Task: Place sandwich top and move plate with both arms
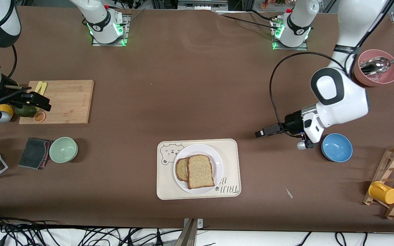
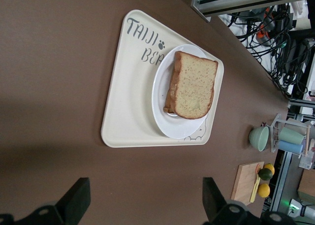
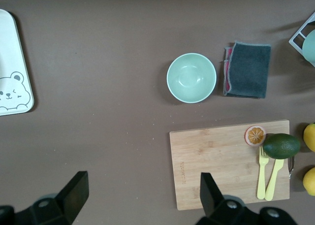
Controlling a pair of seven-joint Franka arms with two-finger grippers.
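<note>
**Top slice on, plate move comes next**

The sandwich top (image 1: 200,171) lies on the plate (image 1: 218,164), which sits on the tray (image 1: 229,150) printed "TAIJI BEA…", the rest apparently hidden. The left pincer (image 1: 259,134) hovers released over bare worktop (image 1: 183,85) near the tray; the right pincer (image 1: 44,103), also released, hangs over the cutting board (image 1: 70,102). Next, both must close in on the plate's rim.
</note>
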